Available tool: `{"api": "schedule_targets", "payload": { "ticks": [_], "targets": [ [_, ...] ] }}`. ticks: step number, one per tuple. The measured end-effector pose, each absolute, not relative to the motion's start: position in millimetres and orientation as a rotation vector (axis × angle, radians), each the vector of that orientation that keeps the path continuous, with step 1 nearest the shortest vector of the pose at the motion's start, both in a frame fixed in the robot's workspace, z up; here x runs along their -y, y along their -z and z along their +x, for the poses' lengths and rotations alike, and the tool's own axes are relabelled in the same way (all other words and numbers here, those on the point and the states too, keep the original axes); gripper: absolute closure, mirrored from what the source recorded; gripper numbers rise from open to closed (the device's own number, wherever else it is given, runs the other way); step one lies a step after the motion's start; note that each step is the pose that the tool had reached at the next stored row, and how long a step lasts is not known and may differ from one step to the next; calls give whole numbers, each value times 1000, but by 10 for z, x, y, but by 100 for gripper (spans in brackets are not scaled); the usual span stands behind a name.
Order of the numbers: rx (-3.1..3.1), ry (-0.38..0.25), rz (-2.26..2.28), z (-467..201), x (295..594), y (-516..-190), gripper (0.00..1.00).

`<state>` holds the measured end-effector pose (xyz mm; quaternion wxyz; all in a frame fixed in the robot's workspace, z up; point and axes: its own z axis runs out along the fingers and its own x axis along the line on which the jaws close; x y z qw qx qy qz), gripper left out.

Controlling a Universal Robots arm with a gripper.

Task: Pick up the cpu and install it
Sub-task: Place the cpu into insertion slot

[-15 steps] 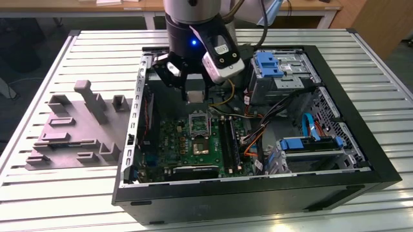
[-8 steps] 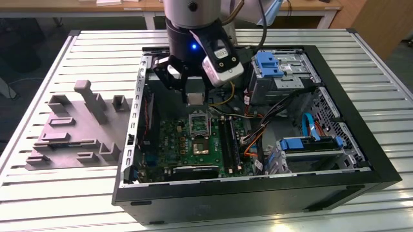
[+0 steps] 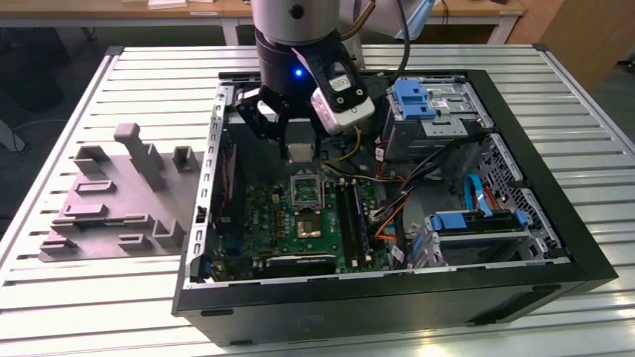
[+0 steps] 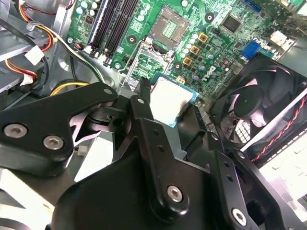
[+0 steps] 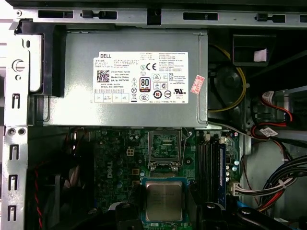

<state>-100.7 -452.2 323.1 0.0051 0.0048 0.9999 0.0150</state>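
Observation:
My gripper (image 3: 300, 158) hangs inside the open computer case (image 3: 397, 294), shut on the cpu (image 3: 300, 151). The cpu is a small pale square chip held flat by its edges. In both wrist views the black fingers (image 4: 143, 103) clamp two opposite sides of the cpu (image 4: 168, 98), its silvery top (image 5: 164, 201) facing up. It hovers above the green motherboard (image 3: 297, 227), apart from it. The metal-framed socket (image 5: 165, 148) lies open a short way off, also seen as the socket (image 3: 306, 192) just beyond the gripper (image 5: 164, 213).
A grey power supply (image 5: 134, 72) sits past the socket. A black fan (image 4: 259, 115) stands close beside the gripper. Memory slots (image 5: 211, 165) and loose cables (image 3: 397, 201) flank the socket. Drive bays (image 3: 436, 111) fill the case's right. A grey fixture plate (image 3: 114, 201) lies on the slatted table.

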Motion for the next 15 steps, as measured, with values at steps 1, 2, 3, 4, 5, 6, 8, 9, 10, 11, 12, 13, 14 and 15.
{"api": "schedule_targets", "payload": {
  "ticks": [1,2,3,4,5,6,8,9,10,11,12,13,14,15],
  "targets": [
    [-3131,-47,15,-1008,4522,-3231,53],
    [-3131,-47,15,-1007,4522,-3231,53],
    [-3131,-47,15,-1007,4522,-3231,53],
    [-3131,-47,15,-1008,4522,-3230,53],
    [-3131,-47,15,-1008,4522,-3230,53],
    [-3131,-47,15,-1008,4522,-3230,53],
    [-3131,-47,15,-1007,4522,-3230,53],
    [-3131,-47,15,-1007,4522,-3230,53],
    [-3131,-47,15,-1007,4522,-3223,53],
    [-3131,-47,15,-1008,4522,-3213,53],
    [-3131,-47,15,-1008,4522,-3200,53],
    [-3131,-47,15,-1008,4523,-3193,53],
    [-3131,-47,15,-1008,4525,-3187,53],
    [-3131,-47,15,-1008,4530,-3182,53]
  ]
}}
